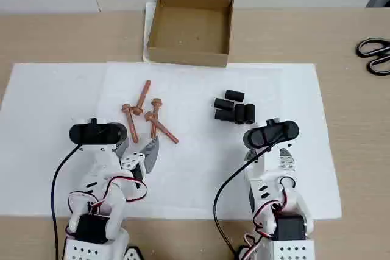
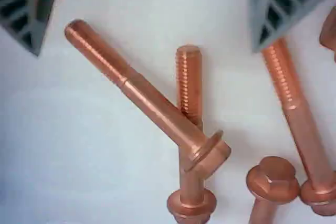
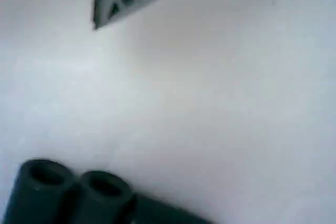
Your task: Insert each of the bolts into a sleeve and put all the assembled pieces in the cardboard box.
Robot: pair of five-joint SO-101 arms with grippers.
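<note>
Left pincer (image 2: 147,51) stands with jaws wide apart, arm pitched down over the loose bolts (image 2: 152,103), well short of the cardboard box (image 1: 186,56); sleeves (image 1: 234,109) off to the right. Right pincer (image 1: 268,155): state cannot be told.

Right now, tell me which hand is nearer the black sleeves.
Right. The right hand is just short of the black sleeves, on the robot's side; the left hand is over the bolts, farther off to the side.

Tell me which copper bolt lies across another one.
The slanted bolt, whose flanged head rests on the shank of a second bolt.
</note>
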